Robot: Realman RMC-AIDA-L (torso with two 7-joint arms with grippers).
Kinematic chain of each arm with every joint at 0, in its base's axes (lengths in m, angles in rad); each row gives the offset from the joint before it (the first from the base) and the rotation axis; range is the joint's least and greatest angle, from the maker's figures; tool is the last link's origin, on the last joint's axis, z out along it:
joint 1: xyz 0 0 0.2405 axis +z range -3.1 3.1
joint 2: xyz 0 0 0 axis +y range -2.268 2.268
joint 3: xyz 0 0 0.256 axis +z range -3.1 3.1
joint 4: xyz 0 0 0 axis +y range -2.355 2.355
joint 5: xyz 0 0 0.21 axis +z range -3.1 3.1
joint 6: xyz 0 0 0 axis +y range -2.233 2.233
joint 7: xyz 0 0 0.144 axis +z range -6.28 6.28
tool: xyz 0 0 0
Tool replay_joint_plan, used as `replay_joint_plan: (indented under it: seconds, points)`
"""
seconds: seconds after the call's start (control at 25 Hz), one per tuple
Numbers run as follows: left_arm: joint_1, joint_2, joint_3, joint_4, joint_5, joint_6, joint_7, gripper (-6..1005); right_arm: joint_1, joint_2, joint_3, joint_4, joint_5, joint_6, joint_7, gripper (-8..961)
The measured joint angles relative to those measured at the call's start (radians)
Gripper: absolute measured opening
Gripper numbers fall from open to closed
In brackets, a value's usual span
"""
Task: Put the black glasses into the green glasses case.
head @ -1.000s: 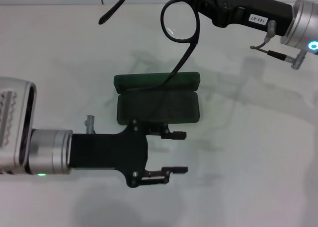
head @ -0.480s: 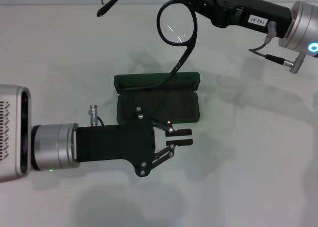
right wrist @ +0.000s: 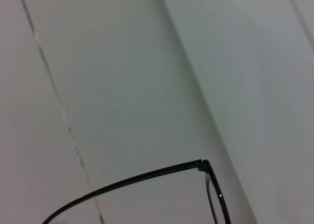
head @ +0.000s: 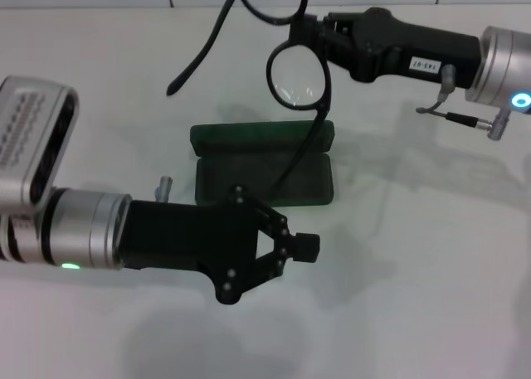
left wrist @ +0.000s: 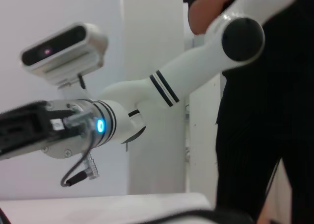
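The green glasses case (head: 249, 177) lies open on the white table in the head view, its lid toward the far side. My right gripper (head: 311, 31) is shut on the black glasses (head: 326, 76) and holds them in the air above the case's far edge. One temple arm hangs down over the case's lining and the other sticks out to the left. A temple arm also shows in the right wrist view (right wrist: 147, 177). My left gripper (head: 307, 246) is shut and empty, just in front of the case's near edge.
The white table (head: 431, 271) stretches around the case. The left wrist view shows my right arm (left wrist: 73, 126) against a white wall and a person in black (left wrist: 265, 111) standing behind it.
My left gripper's fingers have closed from wide open to shut, and its wrist has turned. My right gripper has tilted the glasses and brought them lower over the case.
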Motion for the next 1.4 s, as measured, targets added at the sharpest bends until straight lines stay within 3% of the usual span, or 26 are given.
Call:
replay_joint_plan:
  seconds: [0.32, 0.96, 1.4]
  points:
    - [-0.035, 0.005, 0.000, 0.002, 0.001, 0.022, -0.199, -2, -0.009, 0.000, -0.024, -0.019, -0.001, -0.049, -0.075, 58]
    - [-0.038, -0.003, -0.025, -0.005, -0.024, 0.049, -0.223, -2, -0.039, 0.000, -0.021, -0.029, 0.000, -0.125, -0.205, 58]
    - [-0.005, 0.009, -0.037, -0.017, -0.166, 0.047, -0.266, -2, -0.065, -0.003, -0.026, -0.030, -0.001, -0.144, -0.242, 57]
